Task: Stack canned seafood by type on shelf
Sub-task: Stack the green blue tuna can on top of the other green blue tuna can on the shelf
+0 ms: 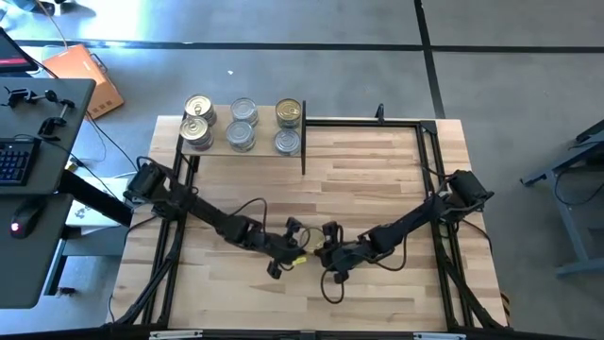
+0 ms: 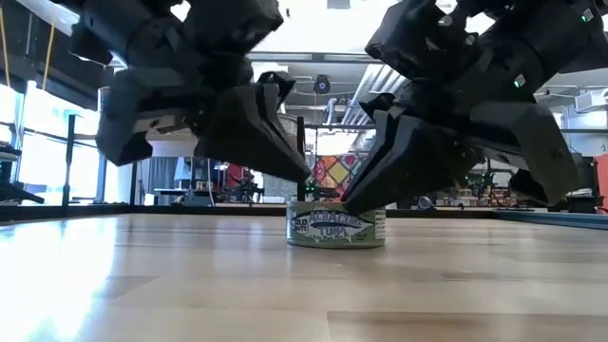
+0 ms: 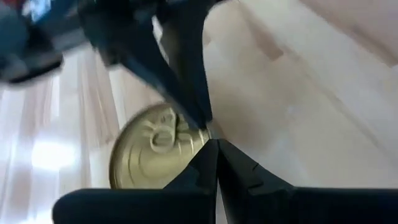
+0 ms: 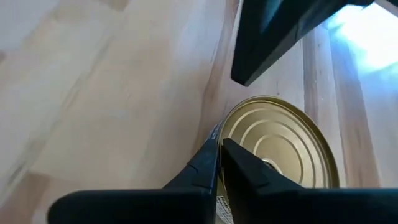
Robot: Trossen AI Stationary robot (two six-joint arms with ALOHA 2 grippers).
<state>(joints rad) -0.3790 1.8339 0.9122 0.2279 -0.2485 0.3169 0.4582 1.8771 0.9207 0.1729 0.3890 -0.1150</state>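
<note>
Round gold-topped tin (image 4: 280,146), wood table (image 1: 377,179)

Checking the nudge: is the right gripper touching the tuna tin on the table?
Touching. In the low view the right gripper, shut, presses against the tuna tin at its top rim.

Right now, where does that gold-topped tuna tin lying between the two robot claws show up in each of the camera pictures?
High view: the tin is only just visible, low centre, between the left gripper and right gripper.
Low view: centre, standing on the table, green label facing the camera.
Left wrist view: lower left, gold lid up.
Right wrist view: lower right.
Shared landmark: both shut grippers flanking it.
</note>
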